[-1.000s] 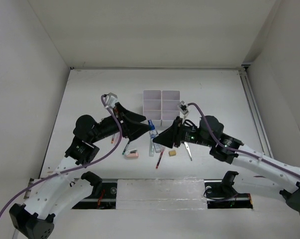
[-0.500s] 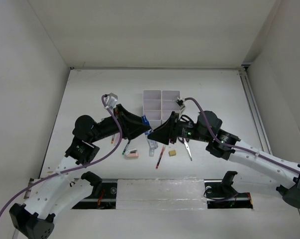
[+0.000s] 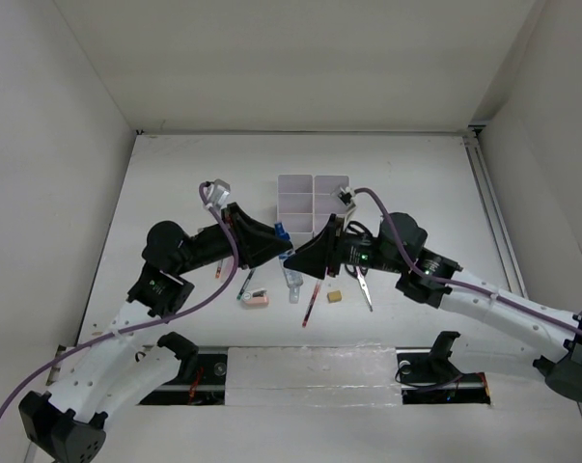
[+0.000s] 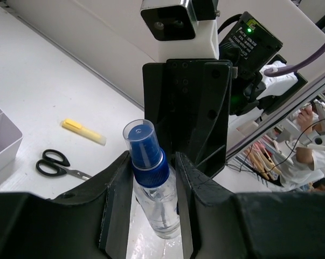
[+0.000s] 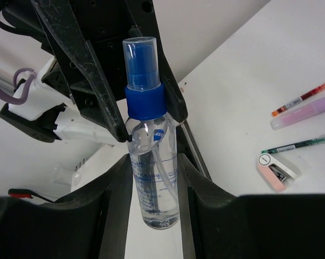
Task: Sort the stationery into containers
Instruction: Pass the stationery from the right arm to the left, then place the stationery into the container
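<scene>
While both arms stretch inward and meet over the surface (image 3: 175, 174), we see the right hand (image 5: 152, 161) gripping the blue-capped spray bottle (image 5: 151, 189) and the left hand (image 4: 154, 156) clamped on it too, just beside the white organiser (image 3: 315, 179).

Spotted a white table (image 3: 175, 174) underneath everything. Noted plain white walls (image 3: 59, 145) rising from the table's left, far and right sides. Caught a pale metal rail (image 3: 491, 207) running along the table's right edge. Picked out a dark strip (image 3: 464, 388) across the table's near edge, with a glossy clear sheet (image 3: 310, 371) laid over its middle stretch.
</scene>
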`<action>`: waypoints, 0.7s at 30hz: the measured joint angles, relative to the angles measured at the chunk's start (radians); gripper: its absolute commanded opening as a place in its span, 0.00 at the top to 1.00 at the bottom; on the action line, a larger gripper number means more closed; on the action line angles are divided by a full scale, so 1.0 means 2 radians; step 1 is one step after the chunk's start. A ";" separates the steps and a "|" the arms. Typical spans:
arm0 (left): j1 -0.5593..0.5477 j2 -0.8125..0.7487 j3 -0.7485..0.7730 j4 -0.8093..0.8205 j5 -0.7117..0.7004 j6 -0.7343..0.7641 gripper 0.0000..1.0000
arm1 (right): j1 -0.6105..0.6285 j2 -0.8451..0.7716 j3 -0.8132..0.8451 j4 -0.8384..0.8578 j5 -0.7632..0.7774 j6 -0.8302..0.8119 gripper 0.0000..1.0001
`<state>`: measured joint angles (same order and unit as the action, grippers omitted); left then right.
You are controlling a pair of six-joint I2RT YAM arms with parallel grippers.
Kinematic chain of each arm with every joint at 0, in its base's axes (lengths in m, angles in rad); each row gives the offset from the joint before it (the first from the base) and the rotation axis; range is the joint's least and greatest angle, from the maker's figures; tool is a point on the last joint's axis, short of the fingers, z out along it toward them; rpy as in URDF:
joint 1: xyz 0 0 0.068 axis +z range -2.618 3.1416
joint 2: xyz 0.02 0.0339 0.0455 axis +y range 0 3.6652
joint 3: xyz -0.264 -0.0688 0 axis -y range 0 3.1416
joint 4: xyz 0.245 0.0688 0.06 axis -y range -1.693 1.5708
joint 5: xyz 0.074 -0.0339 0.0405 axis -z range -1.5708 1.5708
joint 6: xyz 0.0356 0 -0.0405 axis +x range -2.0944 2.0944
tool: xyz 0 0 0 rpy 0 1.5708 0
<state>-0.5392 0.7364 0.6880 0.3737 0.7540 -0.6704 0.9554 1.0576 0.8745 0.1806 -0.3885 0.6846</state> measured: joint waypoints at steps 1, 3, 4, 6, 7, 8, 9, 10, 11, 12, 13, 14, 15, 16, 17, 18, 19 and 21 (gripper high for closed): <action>0.000 0.000 0.001 0.000 -0.001 0.000 1.00 | 0.000 0.001 0.000 0.003 -0.001 0.000 1.00; 0.000 -0.001 0.002 -0.002 -0.004 0.000 1.00 | -0.001 0.003 0.000 0.007 -0.002 0.000 0.97; 0.000 -0.002 0.002 -0.003 -0.006 0.000 1.00 | -0.001 0.003 0.000 0.008 -0.003 0.000 0.87; 0.000 -0.005 0.002 -0.005 -0.012 0.001 1.00 | -0.002 0.005 0.000 0.013 -0.006 0.000 0.46; 0.000 -0.006 0.002 -0.006 -0.016 0.001 1.00 | -0.003 0.006 0.000 0.015 -0.008 0.002 0.36; 0.000 -0.008 0.002 -0.006 -0.024 0.003 1.00 | -0.002 0.006 -0.001 0.020 -0.013 0.002 0.20; 0.000 -0.009 0.002 -0.008 -0.031 0.004 1.00 | -0.002 0.006 -0.001 0.023 -0.015 0.006 0.13; 0.000 -0.010 0.002 -0.011 -0.039 0.006 1.00 | -0.001 0.006 -0.002 0.028 -0.018 0.005 0.08; 0.000 -0.011 0.002 -0.013 -0.047 0.008 1.00 | 0.000 0.006 -0.002 0.031 -0.019 0.006 0.02; 0.000 -0.012 0.002 -0.015 -0.056 0.010 1.00 | 0.001 0.006 -0.002 0.035 -0.020 0.005 0.00; 0.000 -0.013 0.002 -0.017 -0.065 0.010 1.00 | 0.001 0.006 -0.003 0.037 -0.020 0.005 0.00; 0.000 -0.014 0.002 -0.020 -0.073 0.012 1.00 | 0.001 0.006 -0.004 0.038 -0.020 0.004 0.00; 0.000 -0.016 0.002 -0.022 -0.080 0.014 1.00 | 0.001 0.006 -0.004 0.038 -0.019 0.004 0.00; 0.000 -0.017 0.002 -0.023 -0.087 0.015 1.00 | 0.001 0.006 -0.004 0.038 -0.017 0.004 0.00; -0.001 -0.019 0.002 -0.025 -0.093 0.016 1.00 | 0.001 0.006 -0.004 0.038 -0.015 0.003 0.00; -0.002 -0.020 0.002 -0.028 -0.100 0.018 1.00 | 0.001 0.006 -0.004 0.037 -0.011 0.001 0.00; -0.002 -0.020 0.003 -0.031 -0.109 0.020 1.00 | 0.001 0.006 -0.004 0.035 -0.005 -0.003 0.00; -0.002 -0.020 0.005 -0.036 -0.132 0.026 1.00 | 0.001 0.001 -0.006 0.027 0.017 -0.011 0.00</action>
<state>-0.5423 0.6971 0.6983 0.3019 0.4904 -0.6178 0.9569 1.0599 0.8616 0.2356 -0.3538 0.6632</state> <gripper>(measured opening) 0.276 0.999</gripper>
